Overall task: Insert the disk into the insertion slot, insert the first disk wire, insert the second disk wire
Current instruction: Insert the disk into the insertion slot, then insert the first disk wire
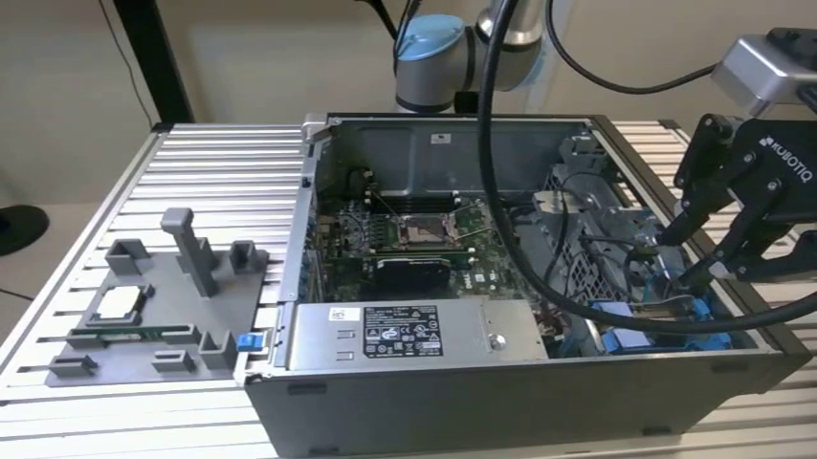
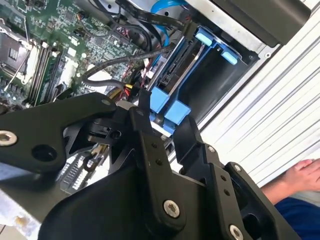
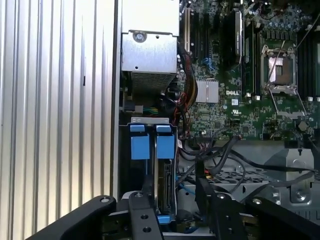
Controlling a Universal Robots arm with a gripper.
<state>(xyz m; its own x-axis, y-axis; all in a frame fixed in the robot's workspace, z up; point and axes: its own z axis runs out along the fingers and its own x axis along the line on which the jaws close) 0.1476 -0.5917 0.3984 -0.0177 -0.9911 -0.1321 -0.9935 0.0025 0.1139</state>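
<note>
The tool (image 3: 175, 181) fills the foreground in both wrist views, its two black fingers (image 3: 145, 215) spread apart with one on either side of the disk (image 3: 164, 170), not pressed onto it. The one disk stands on edge inside the insertion slot (image 2: 225, 75), under one of two blue tabs (image 3: 140, 146) that sit side by side. The first wrist view also takes in the one silver power-supply box (image 3: 150, 50), just beyond the slot, and the green motherboard (image 3: 235, 100). The second wrist view adds a person's hand (image 2: 305, 172) and a blue sleeve (image 2: 300, 215) outside the case. The exterior view alone shows the whole open computer case (image 1: 511, 402) on the slatted tabletop (image 1: 77, 191). One grey fixture tray (image 1: 153, 316) lies to the exterior view's left, and the tool (image 1: 690, 256) reaches down into the case's corner at the exterior view's right.
</note>
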